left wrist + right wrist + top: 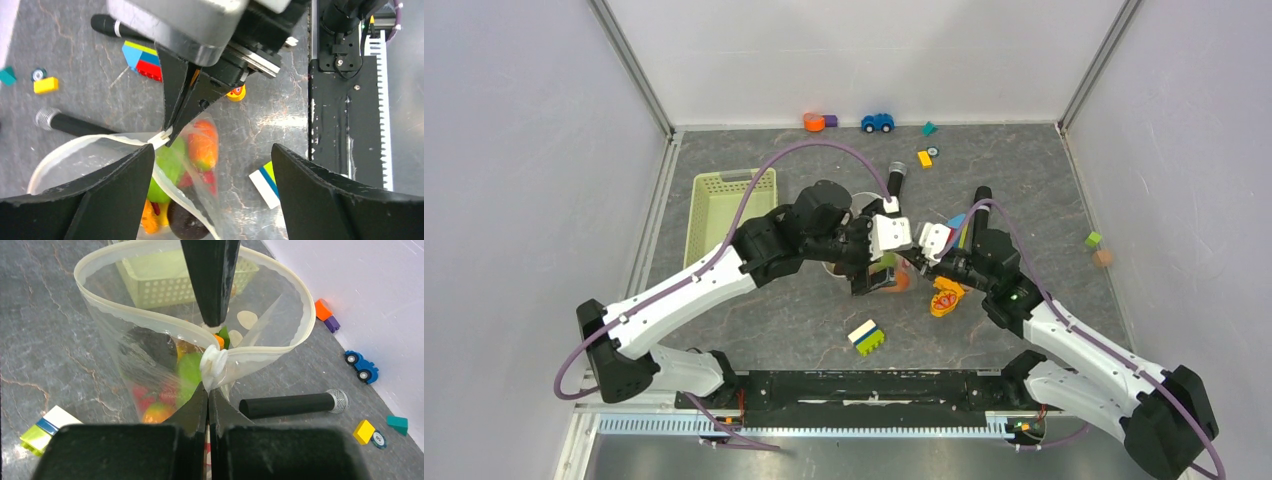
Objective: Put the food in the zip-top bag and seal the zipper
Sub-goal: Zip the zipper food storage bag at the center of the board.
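The right pincer [207,389] clamped the zipper [150,324], steadying the zip-top bag [145,365] of food [190,372], presumably for sealing, while the left pincer [212,148] gaped empty.

Arms bunched up mid-table, left gripper [873,272] and right gripper [917,263] close together over some orange food [901,282], green basket [724,205] off left, blue toy car [877,122] at the back.

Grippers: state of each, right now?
Left gripper: open, jaws wide apart, gripping nothing.
Right gripper: closed, pinching the zipper of the bag.
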Motion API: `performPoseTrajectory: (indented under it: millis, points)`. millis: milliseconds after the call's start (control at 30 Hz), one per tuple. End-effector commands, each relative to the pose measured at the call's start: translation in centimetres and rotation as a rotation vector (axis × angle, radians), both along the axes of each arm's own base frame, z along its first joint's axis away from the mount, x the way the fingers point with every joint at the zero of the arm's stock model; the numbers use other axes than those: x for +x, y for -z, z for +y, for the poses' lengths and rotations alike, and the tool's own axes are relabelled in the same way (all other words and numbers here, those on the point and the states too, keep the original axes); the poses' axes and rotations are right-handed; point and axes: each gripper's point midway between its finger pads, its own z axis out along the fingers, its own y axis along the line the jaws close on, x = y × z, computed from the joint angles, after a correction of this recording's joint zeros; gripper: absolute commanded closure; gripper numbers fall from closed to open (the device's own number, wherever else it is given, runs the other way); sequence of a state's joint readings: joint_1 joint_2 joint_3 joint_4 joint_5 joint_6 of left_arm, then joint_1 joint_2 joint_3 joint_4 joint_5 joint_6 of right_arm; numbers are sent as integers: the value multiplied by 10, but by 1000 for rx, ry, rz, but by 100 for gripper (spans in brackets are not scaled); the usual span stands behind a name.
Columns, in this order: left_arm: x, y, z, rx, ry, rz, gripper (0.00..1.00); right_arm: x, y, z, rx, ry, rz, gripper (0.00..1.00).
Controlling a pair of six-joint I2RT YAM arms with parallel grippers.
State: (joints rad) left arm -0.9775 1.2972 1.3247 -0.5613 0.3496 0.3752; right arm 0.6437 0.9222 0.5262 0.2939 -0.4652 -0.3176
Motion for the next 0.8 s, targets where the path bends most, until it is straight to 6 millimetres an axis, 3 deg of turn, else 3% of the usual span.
performPoseTrajectory:
  millis: [0,67,267,500,767]
  points:
    - [-3,-25,-5,1,185,-196,9,-3,-23,-3,8,-59,-106,100]
    - [-4,-17,-4,30,231,-220,9,-7,-20,-3,9,-82,-107,100]
    - [-12,-2,-11,64,336,-208,22,-14,-16,2,25,-132,-83,100]
    - [-1,11,-24,87,315,-171,38,-17,-12,4,22,-156,-69,100]
    - [16,10,-21,107,233,-207,39,-23,-12,5,21,-184,-74,100]
